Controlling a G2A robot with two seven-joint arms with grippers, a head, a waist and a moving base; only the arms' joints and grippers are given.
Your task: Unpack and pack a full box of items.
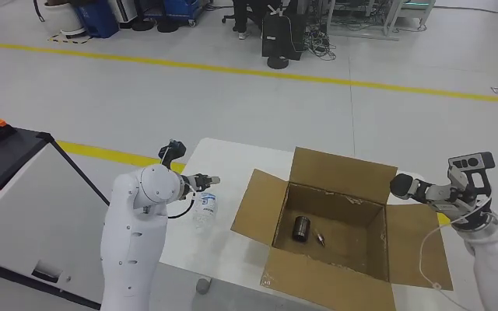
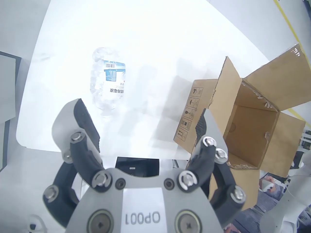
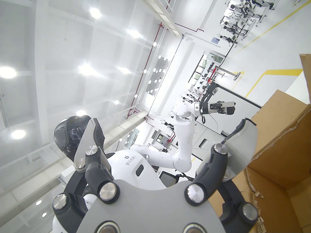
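Could set the bottle (image 2: 108,81), lying just ahead of the wide-open, empty left gripper (image 2: 142,109), rolling if closed off-centre on its round side; could snag the box (image 2: 252,122) flap beside one finger. Likewise wide and empty: right gripper (image 3: 170,124), close by the box

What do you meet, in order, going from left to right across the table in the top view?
Clear plastic bottle → left flap of the cardboard box → dark cylinder inside the box → small pointed item beside it → right flap of the box.
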